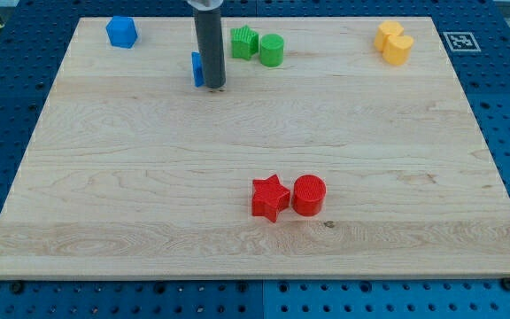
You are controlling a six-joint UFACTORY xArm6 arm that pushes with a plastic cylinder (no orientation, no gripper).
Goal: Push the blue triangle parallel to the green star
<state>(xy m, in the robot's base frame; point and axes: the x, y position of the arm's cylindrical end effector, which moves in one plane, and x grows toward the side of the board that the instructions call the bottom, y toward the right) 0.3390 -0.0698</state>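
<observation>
A pale wooden board [255, 142] is laid on a blue perforated table [503, 89]; my tip [214, 86] is pressed against the right side of the blue triangle [198, 68], holding nothing; the green star [243, 42] sits just right, slightly farther.

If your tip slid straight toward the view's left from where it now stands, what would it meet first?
My tip would meet the blue triangle first: it sits right against the rod's left side, partly hidden, seemingly touching. Beyond it the board looks free.

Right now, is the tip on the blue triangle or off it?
On it, apparently: my tip sits against the right side of the blue triangle, which the rod mostly hides. Green star lies up-right.
</observation>
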